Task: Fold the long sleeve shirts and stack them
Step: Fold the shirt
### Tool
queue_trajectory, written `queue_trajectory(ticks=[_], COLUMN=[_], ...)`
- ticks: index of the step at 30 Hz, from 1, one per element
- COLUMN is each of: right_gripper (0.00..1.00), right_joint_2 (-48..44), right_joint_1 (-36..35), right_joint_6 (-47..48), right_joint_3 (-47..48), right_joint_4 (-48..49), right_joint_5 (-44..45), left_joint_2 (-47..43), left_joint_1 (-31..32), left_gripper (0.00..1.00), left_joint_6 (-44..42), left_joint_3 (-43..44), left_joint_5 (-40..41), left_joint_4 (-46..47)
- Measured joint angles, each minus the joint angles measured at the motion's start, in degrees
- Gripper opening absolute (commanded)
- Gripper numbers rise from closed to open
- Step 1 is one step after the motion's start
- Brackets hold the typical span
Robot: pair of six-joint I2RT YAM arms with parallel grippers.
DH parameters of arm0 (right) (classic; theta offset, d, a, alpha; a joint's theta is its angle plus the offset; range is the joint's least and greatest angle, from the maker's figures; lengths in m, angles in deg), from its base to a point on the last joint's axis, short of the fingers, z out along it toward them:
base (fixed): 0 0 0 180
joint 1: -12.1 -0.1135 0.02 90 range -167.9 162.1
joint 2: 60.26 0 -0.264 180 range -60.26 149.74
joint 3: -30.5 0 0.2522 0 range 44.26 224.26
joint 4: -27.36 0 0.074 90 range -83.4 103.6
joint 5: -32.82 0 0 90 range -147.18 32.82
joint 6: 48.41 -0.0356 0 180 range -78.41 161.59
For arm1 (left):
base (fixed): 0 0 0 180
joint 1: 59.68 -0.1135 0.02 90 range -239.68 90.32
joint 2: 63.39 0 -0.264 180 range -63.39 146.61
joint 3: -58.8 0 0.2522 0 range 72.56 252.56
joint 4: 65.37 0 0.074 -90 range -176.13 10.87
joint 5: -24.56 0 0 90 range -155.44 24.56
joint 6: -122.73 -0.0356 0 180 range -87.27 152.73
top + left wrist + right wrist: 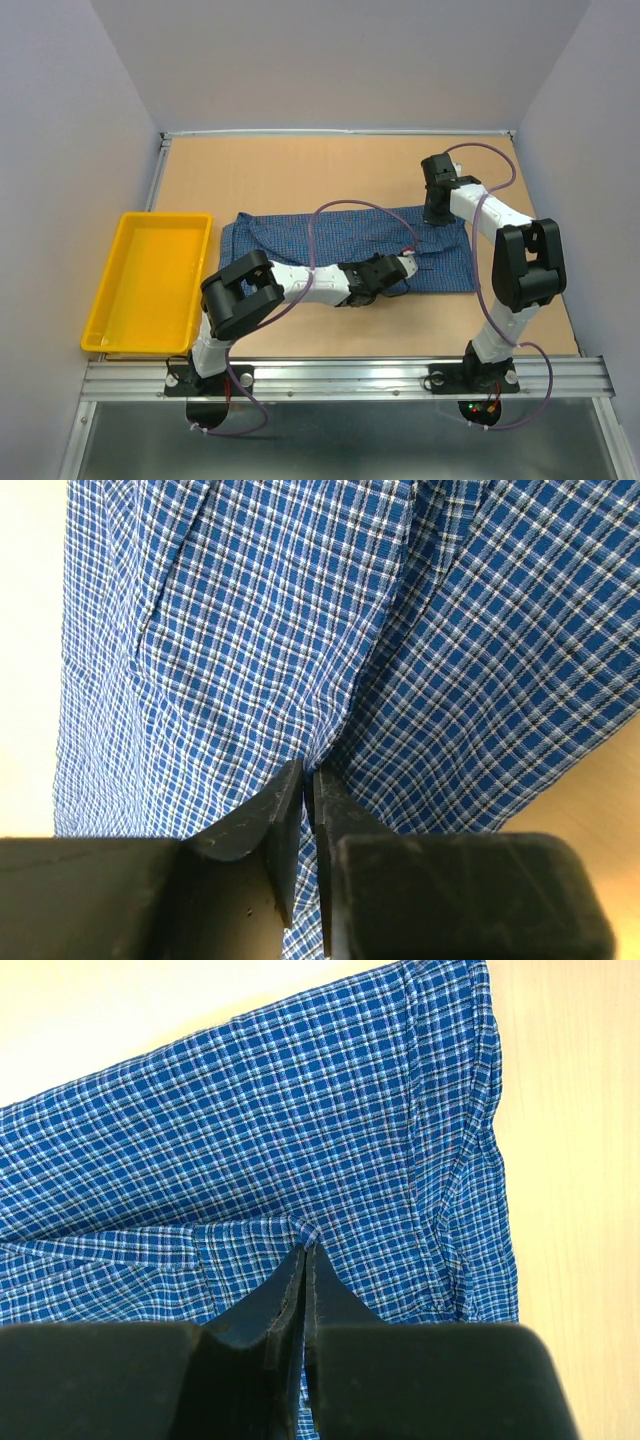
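Nearest, the left gripper (310,770) is pinched narrow on the near edge of the blue checked shirt (280,240), which lies spread on the table (300,170). Farther back, the right gripper (306,1248) is clamped on its far edge. We judge folding barely begun, with stacking outstanding.

Open tabletop (300,165) runs the whole width behind the shirt (300,235), and a near strip lies free between the left arm (310,285) and the right arm (525,265). The left arm stretches low across the near middle, its left gripper (410,264) pinched on the cloth, while the right arm stands tall along the right edge, its right gripper (437,215) nipping the shirt near its far right corner. The yellow tray (150,280) blocks the left edge, just beside the shirt.
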Motion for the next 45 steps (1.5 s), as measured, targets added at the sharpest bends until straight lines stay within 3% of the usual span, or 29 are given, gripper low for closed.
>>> queue_trajectory(ticks=[4,5,6,15,22,23,25,26,32,36,40,45], right_gripper=[0.05,0.04,0.04,0.04,0.06,0.09,0.15,0.22,0.58,0.65,0.65,0.65], right_joint_2=[-0.22,-0.33,-0.44,-1.99,-2.16,-2.16,-2.21,-2.21,-5.20,-9.97,-13.88,-18.08], right_joint_1=[0.00,0.00,0.02,1.20,1.77,1.77,1.79,1.81,1.86,1.86,1.88,1.88], right_joint_6=[0.00,0.02,0.00,0.00,-0.46,-0.50,-0.87,-0.98,-1.25,-2.01,-3.52,-7.76], right_joint_3=[0.00,0.00,0.00,0.00,-1.55,-1.77,-2.49,-2.78,-4.15,-4.15,-4.15,-7.28], right_joint_4=[0.00,0.00,0.02,0.00,-0.13,-0.24,-0.20,-0.20,-0.52,-0.39,0.76,8.20], right_joint_5=[-0.04,-0.04,-0.07,0.11,0.09,0.04,0.02,-0.15,-2.71,-6.14,-11.15,-20.61], left_joint_2=[-0.13,-0.33,-0.70,-7.65,-7.85,-7.85,-7.85,-7.85,-8.98,-14.25,-25.11,-33.92], left_joint_1=[0.00,-0.02,-0.02,0.00,0.00,0.00,0.00,0.00,-0.02,-1.36,-10.45,-29.90], left_gripper=[0.19,0.12,0.12,0.13,0.20,0.31,0.41,0.53,0.72,0.75,0.72,0.69], left_joint_6=[0.09,0.17,0.20,0.28,1.14,1.27,1.90,2.12,5.40,9.84,18.34,29.49], left_joint_3=[0.00,0.00,0.00,-1.29,-4.94,-5.07,-5.09,-5.09,-5.90,-6.51,-9.44,-14.25], left_joint_5=[-0.15,-0.33,-0.68,-4.48,-7.45,-7.76,-8.41,-8.70,-9.25,-10.71,-16.00,-22.38], left_joint_4=[-0.42,-0.81,-1.29,-2.27,-2.49,-2.73,-2.93,-2.93,-3.28,-3.13,-0.17,7.13])
